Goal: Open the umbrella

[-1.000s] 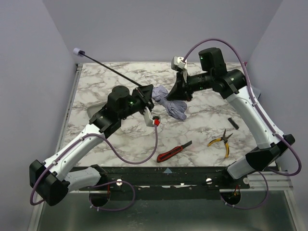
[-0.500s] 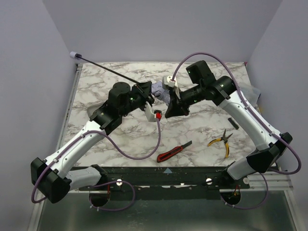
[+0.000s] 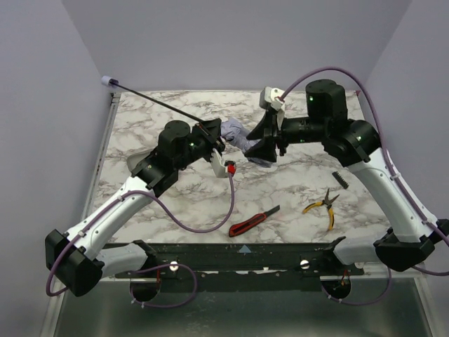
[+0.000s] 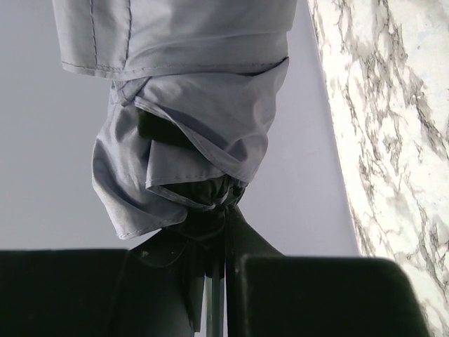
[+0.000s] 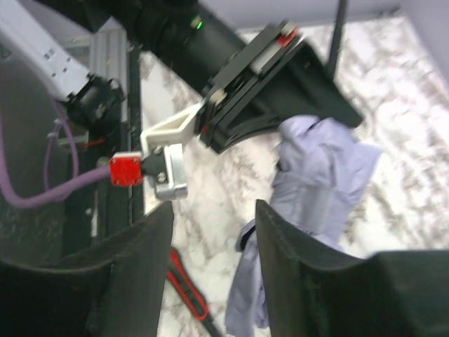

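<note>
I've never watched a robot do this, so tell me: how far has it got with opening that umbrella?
Done: the umbrella has its shaft pulled out long, handle at the far end. In hand: the left pincer grips the shaft beside the canopy; the right pincer hovers open by it. Left: the canopy is a crumpled bundle, not spread.

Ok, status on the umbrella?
Left gripper shut on umbrella shaft. Right gripper open beside it. Canopy bunched, unopened. Knife, pliers lie apart, nearer.
</note>
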